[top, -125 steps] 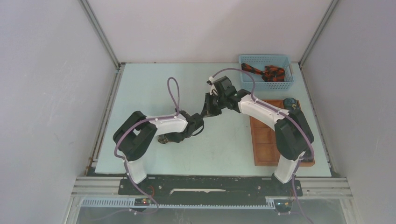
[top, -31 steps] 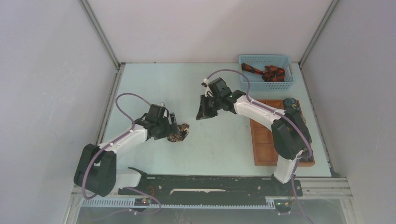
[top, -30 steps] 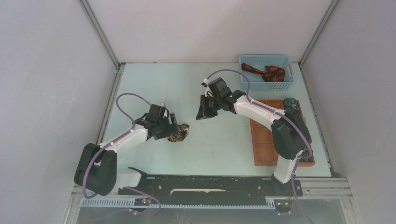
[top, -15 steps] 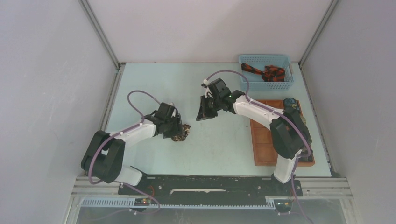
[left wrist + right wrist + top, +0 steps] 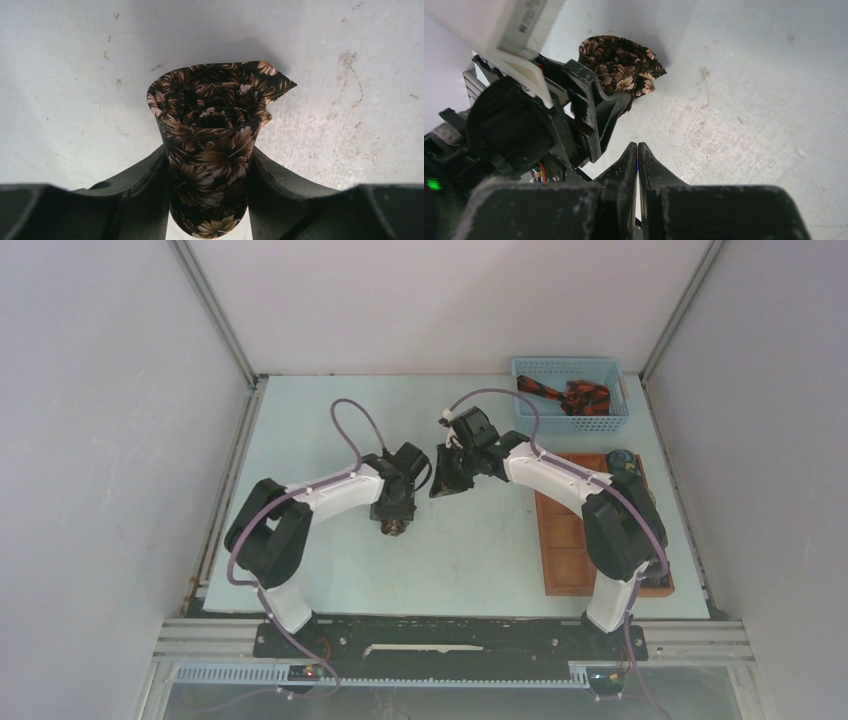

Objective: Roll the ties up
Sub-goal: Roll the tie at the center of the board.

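A dark brown tie with tan flowers, rolled into a tube, sits on the table with its open end facing away. My left gripper is half open around it, one finger on each side of the roll. In the top view the roll peeks out under the left gripper near the table's middle. My right gripper is shut with nothing in it and hangs just behind and to the right of the roll. A black and red-orange tie lies loose in the blue basket.
The blue mesh basket stands at the back right corner. An orange-brown tray of square compartments lies along the right edge, with a dark blue-green roll at its far end. The two arms' wrists are close together.
My left arm has swung from the left side toward the centre, and its fingers are now around the rolled brown tie. The right gripper has barely moved.
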Controlling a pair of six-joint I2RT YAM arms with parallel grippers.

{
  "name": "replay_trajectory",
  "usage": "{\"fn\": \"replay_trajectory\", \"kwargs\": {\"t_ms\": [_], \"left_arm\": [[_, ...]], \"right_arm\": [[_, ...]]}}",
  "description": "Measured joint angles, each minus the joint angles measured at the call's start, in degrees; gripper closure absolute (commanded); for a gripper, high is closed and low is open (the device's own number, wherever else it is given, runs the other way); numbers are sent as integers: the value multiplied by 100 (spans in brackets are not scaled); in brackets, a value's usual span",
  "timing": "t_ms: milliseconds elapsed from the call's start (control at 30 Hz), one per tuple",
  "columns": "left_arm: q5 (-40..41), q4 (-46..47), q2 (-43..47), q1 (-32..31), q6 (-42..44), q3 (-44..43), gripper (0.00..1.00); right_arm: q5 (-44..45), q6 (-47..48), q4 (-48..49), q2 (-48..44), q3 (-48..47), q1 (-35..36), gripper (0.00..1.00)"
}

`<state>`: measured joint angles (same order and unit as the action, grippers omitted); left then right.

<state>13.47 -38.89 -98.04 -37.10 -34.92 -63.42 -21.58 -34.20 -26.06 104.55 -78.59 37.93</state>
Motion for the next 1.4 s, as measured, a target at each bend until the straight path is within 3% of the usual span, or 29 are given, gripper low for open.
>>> {"fn": "replay_trajectory", "kwargs": {"t_ms": [200, 600, 967, 1067, 1233, 1400], "left_arm": [[352, -393, -361, -254, -9, -341, 29], [433, -540, -157, -280, -9, -339, 24], [433, -562, 155, -280, -2, -337, 24], [428, -605, 400, -275, -2, -330, 27], [385, -695, 1185, -175, 39, -278, 44], [382, -654, 2107, 315, 153, 127, 48]], "right_arm": [[190, 24, -179, -127, 13, -76, 94], [214, 15, -216, -236, 103, -142, 88], [-153, -87, 254, -313, 476, -164, 48], [-402, -85, 549, -332, 649, -170, 44], [-800, -142, 997, -332, 844, -192, 35], [-1115, -223, 1478, -245, 855, -197, 31]]}}
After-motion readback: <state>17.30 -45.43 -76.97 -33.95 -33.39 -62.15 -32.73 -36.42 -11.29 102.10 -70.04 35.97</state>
